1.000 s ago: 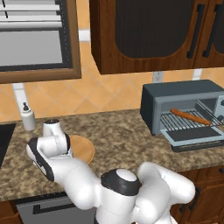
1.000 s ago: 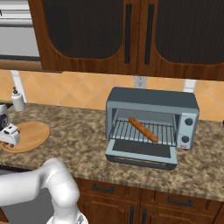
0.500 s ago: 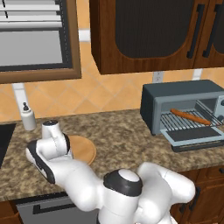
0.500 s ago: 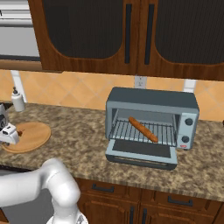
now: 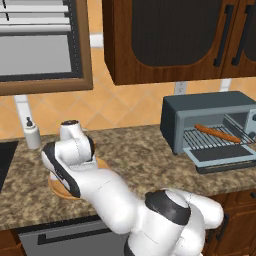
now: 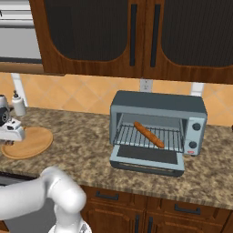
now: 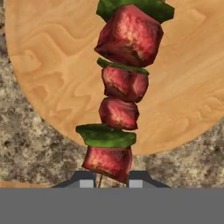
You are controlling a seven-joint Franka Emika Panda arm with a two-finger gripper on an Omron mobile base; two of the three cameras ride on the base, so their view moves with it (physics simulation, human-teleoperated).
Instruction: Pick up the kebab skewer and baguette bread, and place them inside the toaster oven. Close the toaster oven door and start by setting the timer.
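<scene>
Over the round wooden board point(image 7: 52, 74) at the counter's left end, gripper point(image 7: 111, 178) has its fingertips point(image 7: 85, 178) pinched on the kebab skewer point(image 7: 120, 87): glossy red meat cubes alternating with flat green pepper pieces on a thin stick. Board is pale, wavy-grained wood on a speckled brown granite counter point(image 6: 86, 145). Boxy blue-grey toaster oven point(image 6: 157, 103) has its toaster oven door point(image 6: 148, 157) folded down, slim orange-brown baguette bread point(image 6: 149, 134) lying diagonally on the wire rack.

The light is bright and even everywhere, with no glare. Shadows are soft and faint, like the dim one under the cupboards point(image 6: 136, 36). Everything looks a bit blurry and blocky. Up close, the kebab skewer point(image 7: 120, 92) looks fuzzy.
</scene>
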